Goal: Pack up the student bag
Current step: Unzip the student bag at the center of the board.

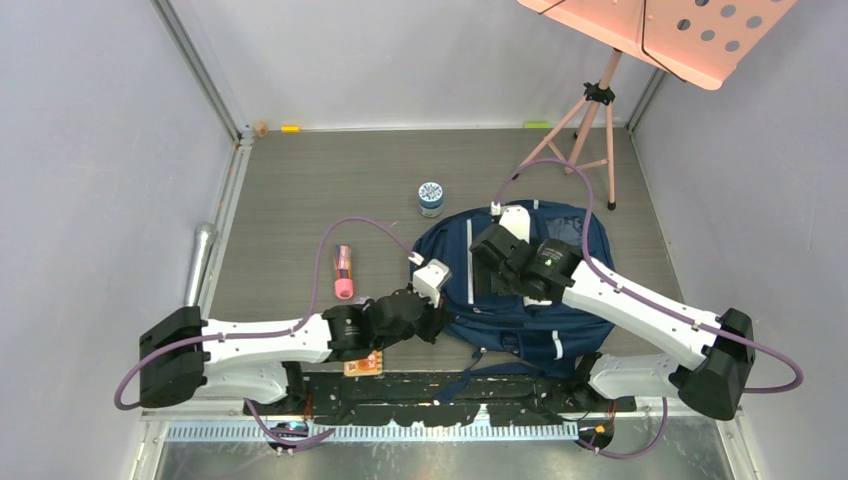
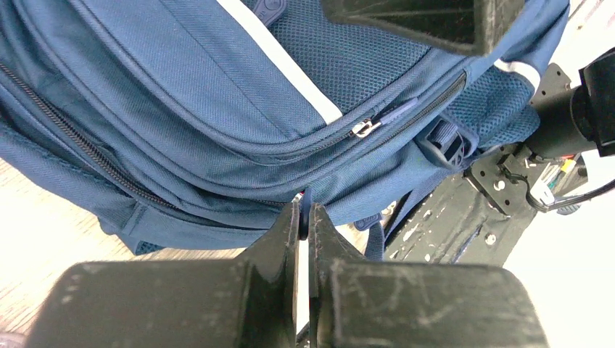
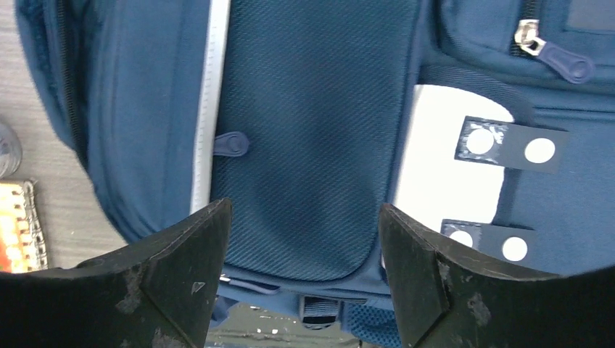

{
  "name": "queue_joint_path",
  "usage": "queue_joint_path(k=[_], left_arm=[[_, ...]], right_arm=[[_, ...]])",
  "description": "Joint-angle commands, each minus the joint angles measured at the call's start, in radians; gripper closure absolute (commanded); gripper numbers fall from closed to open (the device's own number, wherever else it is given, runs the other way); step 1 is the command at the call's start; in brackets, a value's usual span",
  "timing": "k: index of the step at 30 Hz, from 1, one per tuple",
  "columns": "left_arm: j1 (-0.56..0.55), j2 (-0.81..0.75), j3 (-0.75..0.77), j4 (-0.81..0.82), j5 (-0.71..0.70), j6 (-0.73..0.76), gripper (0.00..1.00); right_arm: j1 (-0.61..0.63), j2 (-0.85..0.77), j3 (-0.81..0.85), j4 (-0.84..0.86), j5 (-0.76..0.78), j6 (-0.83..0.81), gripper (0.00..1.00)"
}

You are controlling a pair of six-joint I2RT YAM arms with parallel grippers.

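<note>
Left wrist view shows me the left gripper (image 2: 304,217) closed nearly flat on a thin blue tab (image 2: 307,197) at the near left side of the bag (image 2: 181,94), which lies toward the near right corner, long axis left-to-right, while the right gripper (image 3: 303,210) hangs wide open over its front.

The student bag (image 3: 312,145) is matt navy woven cloth, with open mesh panels (image 2: 348,65), smooth pale stripes (image 2: 279,61) and a shiny metal zip slider (image 2: 365,128). The left pincer (image 2: 304,217) and right pincer (image 3: 303,210) are black hard plastic, scratched and faintly glossy. The surface (image 1: 300,190) is matt grey wood-grain. At the bag's 9 o'clock lies a glossy pink plastic tube (image 1: 343,272).
</note>
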Motion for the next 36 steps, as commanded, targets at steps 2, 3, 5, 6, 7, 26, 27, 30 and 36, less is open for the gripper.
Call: queue_joint_path(k=[2, 3, 5, 6, 7, 26, 27, 30, 36], left_arm=[[-0.004, -0.078, -0.031, -0.045, -0.11, -0.007, 1.0], [-0.004, -0.083, -0.033, -0.046, -0.116, -0.005, 1.0], [-0.003, -0.09, -0.034, -0.051, -0.119, 0.0, 1.0], [-0.003, -0.091, -0.032, -0.054, -0.12, 0.003, 1.0], [-0.003, -0.093, -0.031, -0.056, -0.121, 0.005, 1.0], [-0.002, -0.094, -0.023, -0.074, -0.162, 0.04, 1.0], [0.001, -0.096, -0.023, -0.08, -0.175, 0.052, 1.0], [0.023, -0.122, -0.023, -0.142, -0.21, 0.078, 1.0], [0.091, -0.222, -0.055, -0.18, -0.224, 0.132, 1.0]], right_arm=[[-0.033, -0.029, -0.007, -0.016, 0.114, 0.077, 0.2], [-0.049, -0.039, -0.023, -0.002, 0.095, 0.078, 0.2], [-0.065, -0.045, -0.039, 0.01, 0.07, 0.08, 0.21], [-0.073, -0.045, -0.044, 0.015, 0.061, 0.079, 0.23], [-0.077, -0.044, -0.055, 0.025, 0.044, 0.077, 0.23], [-0.105, -0.004, -0.118, 0.11, -0.023, 0.084, 0.98], [-0.111, -0.011, -0.113, 0.099, 0.001, 0.082, 0.99], [-0.127, -0.041, -0.113, 0.055, 0.028, 0.063, 1.0], [-0.168, -0.123, -0.111, -0.012, 0.055, 0.044, 1.0]])
